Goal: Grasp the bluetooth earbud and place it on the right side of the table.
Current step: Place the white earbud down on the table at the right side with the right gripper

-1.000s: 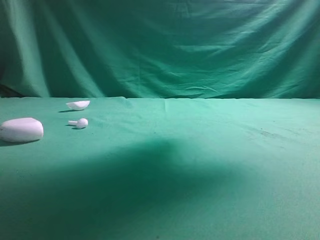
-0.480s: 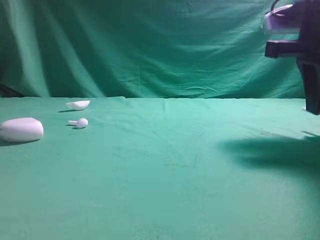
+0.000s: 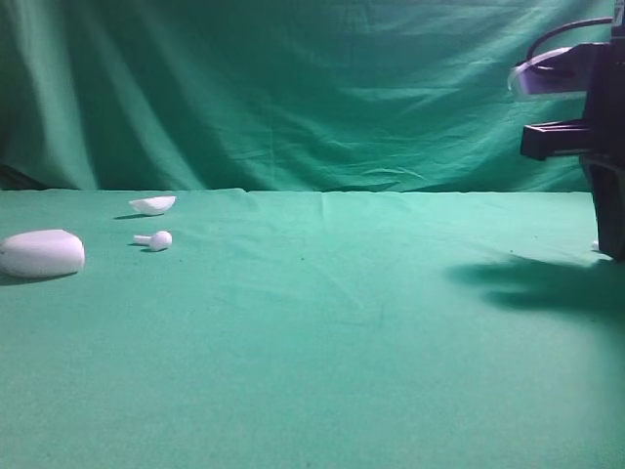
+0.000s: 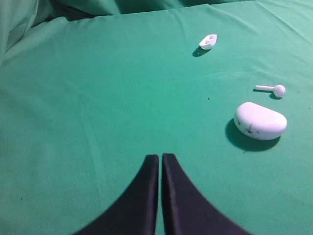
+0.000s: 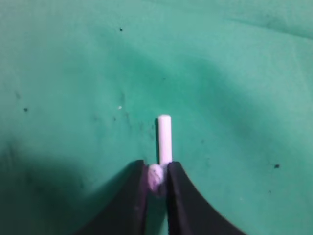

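My right gripper (image 5: 157,180) has its jaws pinched narrowly on the bluetooth earbud (image 5: 164,142): the rounded head sits between the fingertips and the white stem pokes straight out ahead over the green table (image 5: 73,73). In the high view that arm hangs at the far right edge of the picture, pointing steeply down, its tip low over the cloth with a dark shadow just beside it. My left gripper (image 4: 160,169) has its jaws pressed together with nothing between them, hovering over bare cloth.

Taking the white oval case (image 3: 41,253) as my landmark: the gripped earbud is well apart from it, across the whole width of the table. A second earbud (image 3: 154,239) lies near the case, and a small white shell-like piece (image 3: 153,204) lies behind that. Between the case and my right arm the cloth runs flat to the backdrop (image 3: 293,88).
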Robot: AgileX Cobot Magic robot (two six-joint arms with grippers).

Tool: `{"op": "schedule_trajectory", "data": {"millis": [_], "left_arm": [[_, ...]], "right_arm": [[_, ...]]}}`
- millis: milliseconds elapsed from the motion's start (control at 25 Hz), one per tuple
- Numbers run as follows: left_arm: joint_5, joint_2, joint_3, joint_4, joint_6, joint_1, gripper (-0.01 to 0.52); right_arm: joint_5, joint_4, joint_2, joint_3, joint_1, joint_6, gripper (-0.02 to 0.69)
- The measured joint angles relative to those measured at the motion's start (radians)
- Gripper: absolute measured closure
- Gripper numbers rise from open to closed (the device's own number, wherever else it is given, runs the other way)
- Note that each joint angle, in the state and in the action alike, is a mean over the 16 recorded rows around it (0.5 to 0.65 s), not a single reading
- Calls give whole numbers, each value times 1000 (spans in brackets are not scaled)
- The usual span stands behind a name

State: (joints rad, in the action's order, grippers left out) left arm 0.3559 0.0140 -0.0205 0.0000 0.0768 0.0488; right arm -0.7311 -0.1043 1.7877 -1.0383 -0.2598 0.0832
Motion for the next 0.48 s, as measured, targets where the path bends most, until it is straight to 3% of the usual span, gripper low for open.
{"op": "schedule_trajectory", "data": {"millis": [480], "left_arm": [[0,0,0,0,0,0,514]], "right_arm": [[-19,8,8,-9,0,9,412]]}}
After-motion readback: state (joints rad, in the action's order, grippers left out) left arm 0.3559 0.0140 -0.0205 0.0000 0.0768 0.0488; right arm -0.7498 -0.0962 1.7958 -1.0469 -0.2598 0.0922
